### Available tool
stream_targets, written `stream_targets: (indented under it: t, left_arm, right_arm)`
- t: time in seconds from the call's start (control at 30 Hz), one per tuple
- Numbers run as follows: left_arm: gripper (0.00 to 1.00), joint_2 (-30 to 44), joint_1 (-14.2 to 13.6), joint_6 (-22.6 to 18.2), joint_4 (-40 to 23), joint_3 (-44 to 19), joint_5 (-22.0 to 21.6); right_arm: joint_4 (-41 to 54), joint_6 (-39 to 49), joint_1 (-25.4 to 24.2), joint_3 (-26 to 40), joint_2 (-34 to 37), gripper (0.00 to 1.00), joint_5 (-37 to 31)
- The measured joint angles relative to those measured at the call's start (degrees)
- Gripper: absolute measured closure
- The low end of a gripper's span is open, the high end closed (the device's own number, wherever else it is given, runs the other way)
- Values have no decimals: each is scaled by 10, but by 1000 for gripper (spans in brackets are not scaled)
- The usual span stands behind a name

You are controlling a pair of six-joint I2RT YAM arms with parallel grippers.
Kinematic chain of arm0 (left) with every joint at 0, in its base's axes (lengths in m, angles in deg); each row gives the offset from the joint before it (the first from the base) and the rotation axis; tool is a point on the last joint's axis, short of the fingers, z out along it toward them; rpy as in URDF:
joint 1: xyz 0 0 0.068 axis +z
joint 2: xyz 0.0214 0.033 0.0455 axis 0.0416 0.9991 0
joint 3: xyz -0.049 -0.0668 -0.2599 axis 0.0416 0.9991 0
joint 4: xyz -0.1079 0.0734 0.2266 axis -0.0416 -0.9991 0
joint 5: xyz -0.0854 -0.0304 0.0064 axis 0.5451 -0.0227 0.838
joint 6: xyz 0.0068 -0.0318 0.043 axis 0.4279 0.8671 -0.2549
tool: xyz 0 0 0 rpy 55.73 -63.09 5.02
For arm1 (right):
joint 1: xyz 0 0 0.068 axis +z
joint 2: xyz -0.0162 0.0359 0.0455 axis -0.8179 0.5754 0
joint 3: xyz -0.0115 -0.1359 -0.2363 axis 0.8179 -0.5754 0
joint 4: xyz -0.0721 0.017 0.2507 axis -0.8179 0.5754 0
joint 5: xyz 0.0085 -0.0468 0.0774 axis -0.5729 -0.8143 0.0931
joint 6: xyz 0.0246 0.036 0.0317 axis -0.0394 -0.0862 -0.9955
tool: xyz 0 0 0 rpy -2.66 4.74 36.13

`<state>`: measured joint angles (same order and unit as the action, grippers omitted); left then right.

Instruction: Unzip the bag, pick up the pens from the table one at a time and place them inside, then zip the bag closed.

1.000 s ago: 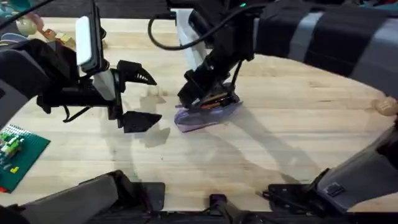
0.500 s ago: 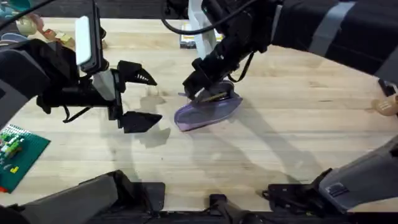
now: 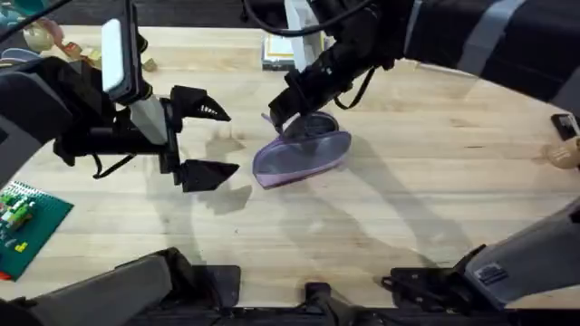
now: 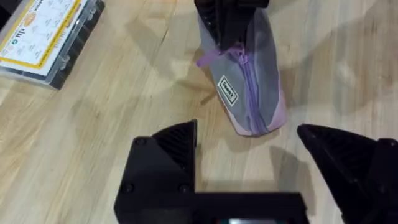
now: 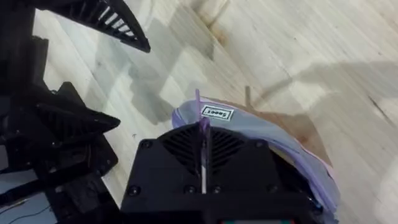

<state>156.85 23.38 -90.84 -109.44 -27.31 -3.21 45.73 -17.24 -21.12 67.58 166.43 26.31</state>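
Observation:
The grey bag (image 3: pixel 304 156) with lavender edging lies on the table (image 3: pixel 435 208) near the middle. My right gripper (image 3: pixel 288 110) is over the far side of its left end, shut on the purple zipper pull (image 5: pixel 202 127). In the left wrist view the bag (image 4: pixel 252 87) shows its purple zipper (image 4: pixel 244 74) closed along the visible length. My left gripper (image 3: pixel 224 140) hovers open just left of the bag, nothing between its black fingers (image 4: pixel 171 146). The pens are out of view.
A clear box with a yellow label (image 4: pixel 46 34) lies beyond the bag toward the far edge. A green brick plate (image 3: pixel 23 222) sits at the near left. Small items (image 3: pixel 41 36) crowd the far left corner, and a tan object (image 3: pixel 564 154) is at the right edge.
My right gripper has drawn the zipper pull up and toward the table's far edge. The orange pen seen in the bag's opening earlier is now covered. The left arm has stayed put.

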Motion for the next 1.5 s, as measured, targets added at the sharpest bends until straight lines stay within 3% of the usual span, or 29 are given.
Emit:
stream_targets:
  t: [0.23, 0.6, 0.87, 1.17, 1.27, 1.4, 1.5]
  left_arm:
    - [7, 7, -21, 35, 0, 0, 1]
    - [7, 95, -62, 62, 3, 0, 20]
    - [5, 168, -85, 67, 40, 0, 68]
    - [270, 192, -125, 69, 81, 0, 101]
    - [503, 192, -128, 71, 90, 0, 104]
    - [926, 192, -128, 71, 94, 0, 103]
    - [956, 192, -128, 74, 95, 0, 102]
  right_arm:
    - [-11, 0, -1, 0, 0, 968, 7]
    - [-12, 0, -2, 0, 0, 969, 19]
    - [-12, 0, -3, 0, 0, 969, 21]
    - [-12, 0, -3, 0, 0, 969, 21]
    - [-12, 0, -3, 0, 0, 969, 21]
    - [-11, 0, -3, 0, 0, 969, 21]
    - [-11, 0, -3, 0, 0, 969, 21]
